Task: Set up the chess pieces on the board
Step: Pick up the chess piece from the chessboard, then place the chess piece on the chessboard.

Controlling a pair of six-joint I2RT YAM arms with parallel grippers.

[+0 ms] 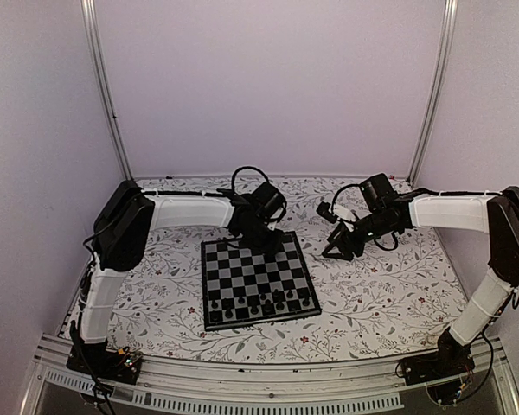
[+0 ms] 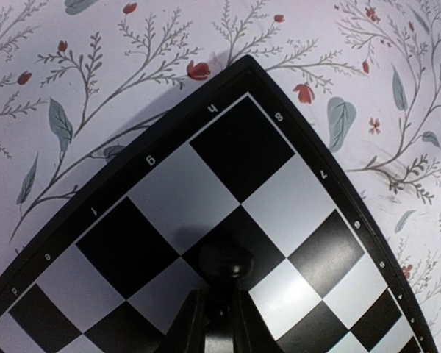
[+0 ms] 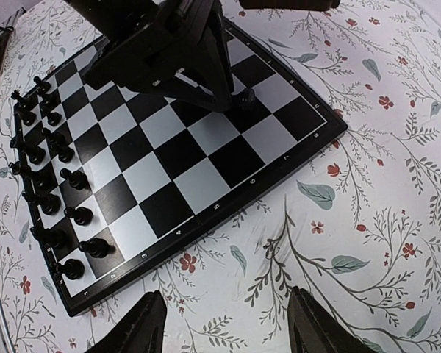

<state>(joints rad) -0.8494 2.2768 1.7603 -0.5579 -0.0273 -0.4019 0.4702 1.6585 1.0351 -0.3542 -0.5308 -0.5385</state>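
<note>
The board [image 1: 251, 272] lies flat in the middle of the table. Several black chess pieces [image 1: 259, 304] stand in two rows along its near edge, also seen at the left of the right wrist view [image 3: 51, 162]. My left gripper [image 2: 217, 309] is at the board's far right corner, its fingers shut round the lower body of one black chess piece [image 2: 224, 261]. That piece [image 3: 248, 96] is over a black square one step in diagonally from the corner. My right gripper [image 3: 224, 323] hovers open and holds nothing, over the floral cover to the right of the board [image 3: 206, 176].
The floral table cover [image 1: 372, 294] surrounds the board on all sides. White enclosure walls and metal posts [image 1: 432, 95] stand at the back and sides. The left arm's cables [image 1: 246, 177] loop above the board's far edge.
</note>
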